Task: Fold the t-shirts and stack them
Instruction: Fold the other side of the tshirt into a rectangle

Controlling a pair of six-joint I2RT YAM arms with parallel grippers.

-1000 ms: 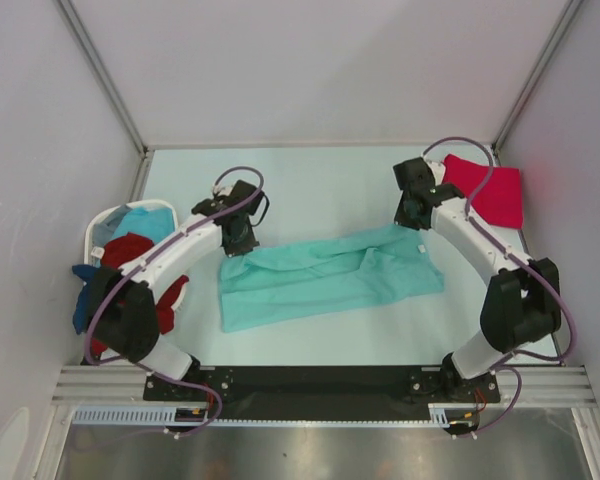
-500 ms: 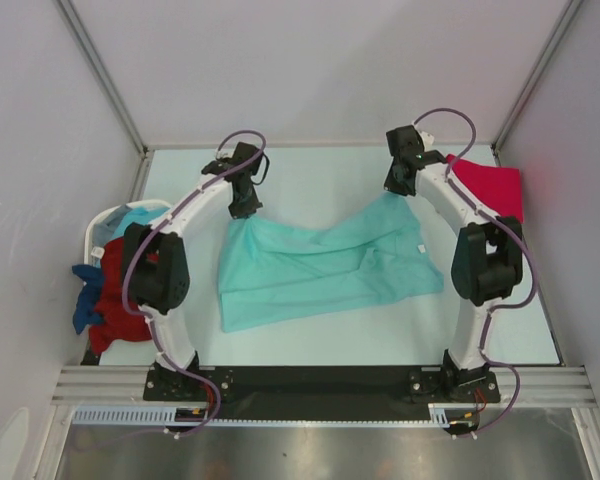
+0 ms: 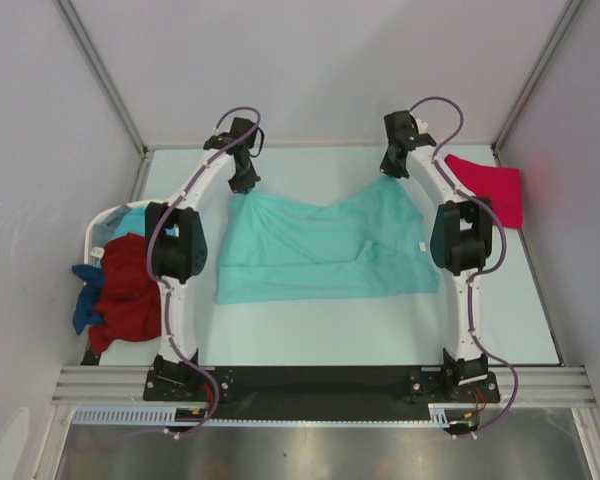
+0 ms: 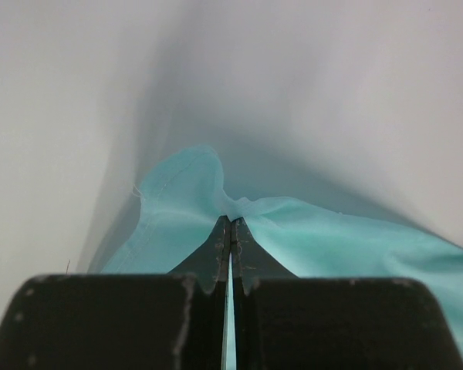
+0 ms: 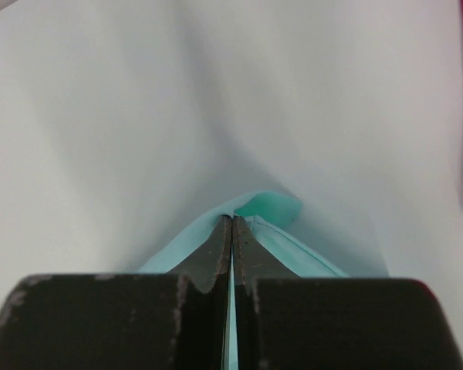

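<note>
**Cloth pinched at two far corners**

At far left, a white laundry basket [image 3: 96,228] stands on the desk [image 3: 310,335]. A dark red shirt [image 3: 130,290] spills over the basket, a blue shirt [image 3: 82,305] hangs at its near left side, and a light blue shirt [image 3: 138,220] lies inside.

Next comes the left claw [image 4: 230,220], jaws fully shut on a small bunch of hem at the far left corner of the light teal t-shirt [image 3: 325,255]. That shirt lies mid-desk with its near part flat. Its far edge is raised to both claws and sags between them.

The right claw [image 5: 231,218], likewise closed tight, pinches the far right corner, and a thin fold of seam shows past its tips. At far right a pinkish-red shirt [image 3: 490,190] lies in a compact shape, apart from the teal one.

The cloth looks light, thin and limp, so it will probably droop wherever it is unsupported and not hold a line by itself. Seamed corners and hems look like the surest places to hold, being thicker than a single layer and less likely to slip out. The two corners should be kept taut and level, or the middle may slump and wrinkle the fold.
</note>
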